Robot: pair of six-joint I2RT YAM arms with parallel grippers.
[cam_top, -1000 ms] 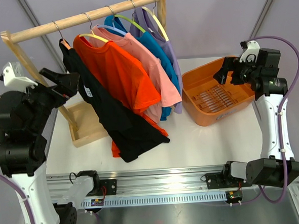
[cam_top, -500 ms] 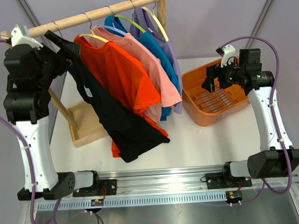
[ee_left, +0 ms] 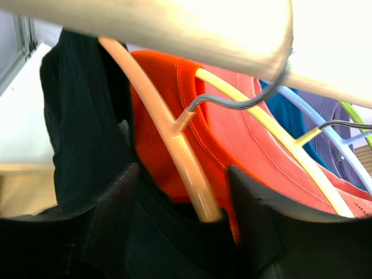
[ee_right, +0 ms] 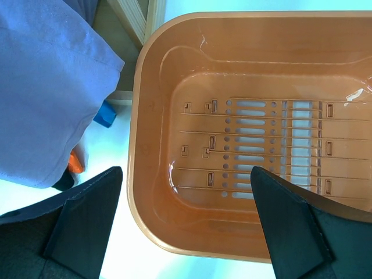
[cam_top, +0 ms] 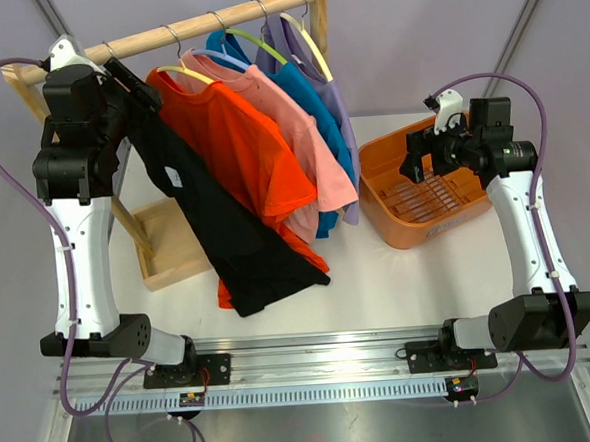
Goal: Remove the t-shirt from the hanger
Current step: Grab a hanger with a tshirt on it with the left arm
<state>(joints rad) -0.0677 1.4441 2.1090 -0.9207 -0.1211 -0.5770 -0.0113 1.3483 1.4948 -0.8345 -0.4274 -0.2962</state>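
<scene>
**Left gripper straddles the black t-shirt's hanger at the rail**

The left arm is raised to the left end of the wooden rail [cam_top: 193, 27]. The left gripper [cam_top: 131, 86] sits just under the rail at the neck of the black t-shirt [cam_top: 215, 226]. In the left wrist view its fingers [ee_left: 116, 203] stand apart on either side of the pale hanger [ee_left: 174, 145]. A gap shows on both sides, so they are open around the hanger and not clamped on it.

The black t-shirt is on that hanger. It is the leftmost garment on the rail and its hem reaches down over the table [cam_top: 399, 285]. Beside it hang an orange t-shirt [cam_top: 240, 144], a pink one [cam_top: 306, 150], a blue one [cam_top: 313, 110] and a purple one [cam_top: 339, 128]. A shallow wooden box [cam_top: 171, 249] lies on the table below the rail's left end.

The right gripper [cam_top: 426, 153] hovers over the orange basket [cam_top: 367, 161], well apart from the rail. Its fingers [ee_right: 87, 226] are spread wide and hold nothing.
</scene>
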